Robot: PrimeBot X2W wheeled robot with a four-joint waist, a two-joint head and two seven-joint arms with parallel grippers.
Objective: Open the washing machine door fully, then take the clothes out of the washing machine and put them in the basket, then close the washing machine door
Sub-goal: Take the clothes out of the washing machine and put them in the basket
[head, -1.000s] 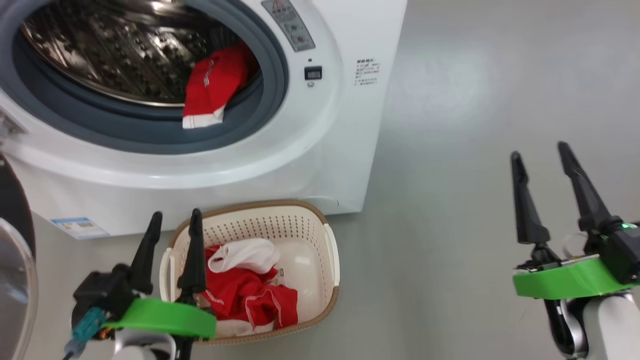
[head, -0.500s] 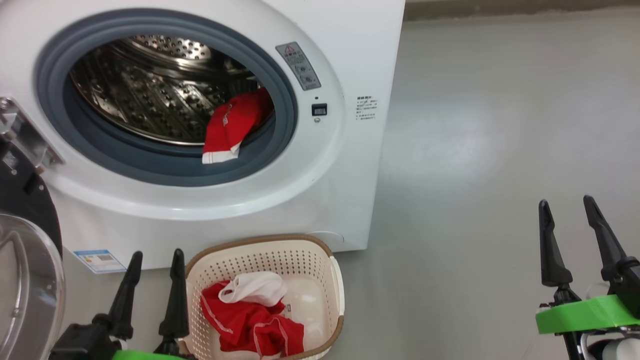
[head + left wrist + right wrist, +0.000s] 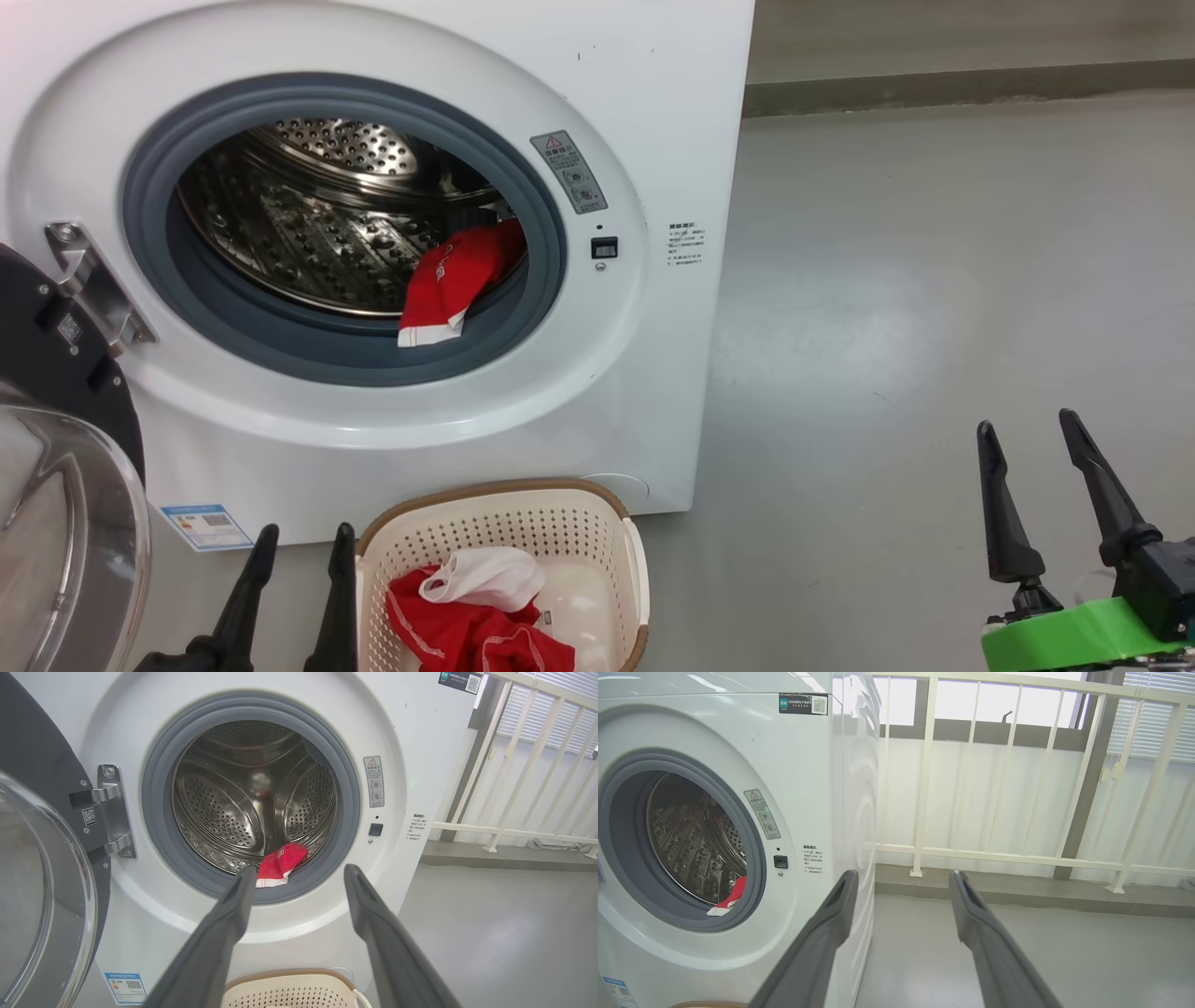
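Observation:
The washing machine [image 3: 653,112] stands with its door [image 3: 56,392] swung wide to the left, glass bowl facing out. One red garment with white trim [image 3: 453,285] hangs over the grey ring at the drum's lower right, also seen as red cloth [image 3: 280,863] just beyond my left fingertips. The basket [image 3: 504,495] sits on the floor before the machine and holds red clothes [image 3: 457,625] and a white piece [image 3: 485,574]. My left gripper [image 3: 307,529] is open beside the basket's left rim. My right gripper [image 3: 1025,422] is open over bare floor to the right.
Grey floor [image 3: 887,280] stretches right of the machine. A white railing [image 3: 1017,854] on a low kerb runs behind it. The door's hinge bracket [image 3: 93,280] juts out at the opening's left. A blue label [image 3: 205,527] sits low on the machine's front.
The head camera has tilted up, so the machine, basket and both grippers sit lower in the view. Both grippers stay open and empty. The clothes have not moved.

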